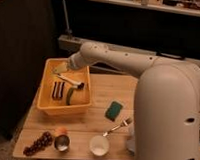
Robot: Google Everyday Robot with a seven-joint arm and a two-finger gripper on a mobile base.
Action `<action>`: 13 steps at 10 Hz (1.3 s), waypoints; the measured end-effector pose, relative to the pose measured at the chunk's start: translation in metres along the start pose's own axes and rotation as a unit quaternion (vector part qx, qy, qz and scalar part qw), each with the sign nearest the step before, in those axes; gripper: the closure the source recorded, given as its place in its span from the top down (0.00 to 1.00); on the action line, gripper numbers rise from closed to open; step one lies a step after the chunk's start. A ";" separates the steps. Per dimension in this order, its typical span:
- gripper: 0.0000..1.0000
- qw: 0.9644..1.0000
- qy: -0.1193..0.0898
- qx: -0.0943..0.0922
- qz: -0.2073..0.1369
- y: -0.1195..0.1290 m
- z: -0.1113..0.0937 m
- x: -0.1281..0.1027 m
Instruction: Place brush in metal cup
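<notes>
The brush (72, 81), with a white handle and a dark bristle head, lies inside the yellow bin (47, 106) on the left of the table. My gripper (61, 69) hangs over the bin's far left part, just above and left of the brush's handle end. The metal cup (62, 142) stands upright near the table's front edge, in front of the bin, well apart from the gripper.
The bin also holds a dark green oblong piece (70, 97) and a dark striped item (57, 89). On the table are a white cup (99, 145), a fork (117, 128), a green sponge (113, 109), grapes (37, 144) and a small orange item (61, 130).
</notes>
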 end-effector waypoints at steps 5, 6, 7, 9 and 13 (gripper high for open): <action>0.80 0.996 0.010 0.029 -0.081 -0.023 0.000 -0.017; 0.80 0.996 0.011 0.028 -0.081 -0.022 0.001 -0.017; 0.80 0.996 0.009 0.027 -0.083 -0.021 0.001 -0.018; 0.80 0.993 0.025 0.032 -0.110 -0.022 0.014 -0.020; 0.80 0.986 0.080 0.015 -0.144 -0.024 0.075 -0.005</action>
